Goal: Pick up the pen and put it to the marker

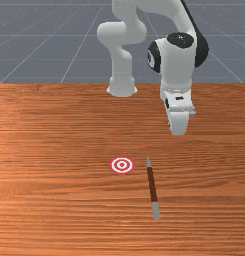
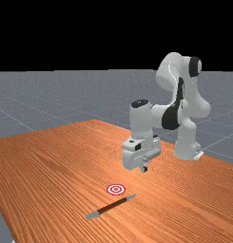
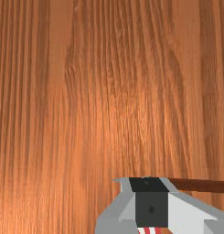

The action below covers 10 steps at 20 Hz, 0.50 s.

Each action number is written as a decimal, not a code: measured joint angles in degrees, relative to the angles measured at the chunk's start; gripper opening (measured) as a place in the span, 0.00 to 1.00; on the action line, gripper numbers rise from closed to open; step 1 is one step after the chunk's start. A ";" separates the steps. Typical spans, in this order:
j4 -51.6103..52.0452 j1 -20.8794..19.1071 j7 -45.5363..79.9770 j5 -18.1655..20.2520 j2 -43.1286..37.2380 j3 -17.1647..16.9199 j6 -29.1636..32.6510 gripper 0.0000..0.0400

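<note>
High over the table, my gripper (image 2: 144, 169) hangs in the far view, to the right of the pen (image 2: 111, 207) and above it. In the wrist view the gripper (image 3: 151, 205) covers part of the pen (image 3: 200, 185). The brown pen with grey ends (image 1: 152, 185) lies flat in the front view, its pointed end toward the arm, and nothing holds it. Left of that point lies the marker, a red-and-white ringed disc (image 1: 121, 165), apart from the pen. A strip of the marker (image 3: 150, 231) appears beside the gripper in the wrist view.
The orange-brown wooden table (image 1: 54, 200) extends around the pen and the marker. The arm's base (image 1: 122, 86) stands at the table's far edge in the front view, left of the hand.
</note>
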 joint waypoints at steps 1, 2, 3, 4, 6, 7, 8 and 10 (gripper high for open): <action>5.45 2.37 3.80 -2.57 2.73 -0.65 -6.62 0.00; 2.14 2.06 2.51 -0.28 1.35 0.77 -0.86 0.00; 4.29 2.96 3.36 -1.44 2.55 0.49 -2.05 0.00; 5.73 3.33 3.85 -2.15 3.39 0.19 -2.77 0.00; 7.15 4.33 5.67 -4.30 4.02 -0.83 -4.30 0.00; 9.23 3.94 5.14 -2.88 5.11 -0.16 -6.50 0.00; 8.80 5.09 8.92 -3.06 5.04 -0.56 -4.44 0.00; 14.42 6.70 9.19 -3.14 8.20 0.47 -8.78 0.00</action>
